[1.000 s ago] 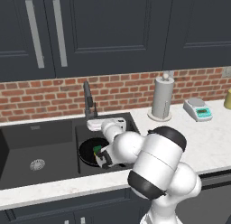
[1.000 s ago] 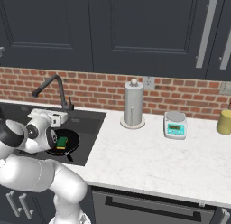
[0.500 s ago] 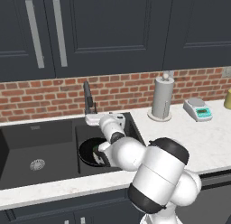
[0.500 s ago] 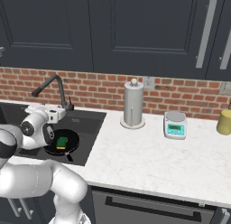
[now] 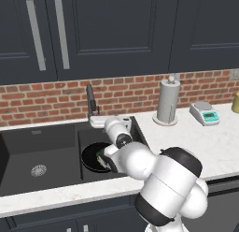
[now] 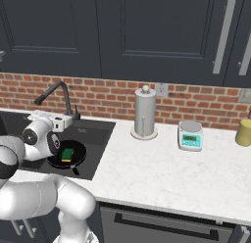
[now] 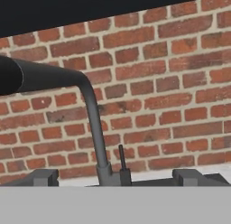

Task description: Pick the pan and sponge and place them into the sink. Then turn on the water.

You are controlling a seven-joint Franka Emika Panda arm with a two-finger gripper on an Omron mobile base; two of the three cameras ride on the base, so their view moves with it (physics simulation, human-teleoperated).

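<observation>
My gripper point(image 7: 116, 179) stands spread apart, empty, facing the faucet point(image 7: 92, 110). The sponge point(image 6: 67, 153) lies in the pan point(image 6: 68, 156) inside the sink point(image 6: 98, 134).

Both base cameras sit behind the arm, looking forward and down over the bench point(image 5: 196, 137) at the brick wall point(image 6: 196, 102). The left one has the sink point(image 5: 56, 137) between seven and eight o'clock; the right one sees it at eight o'clock. The hand camera faces the faucet point(image 7: 92, 123) closely, bricks behind.
</observation>
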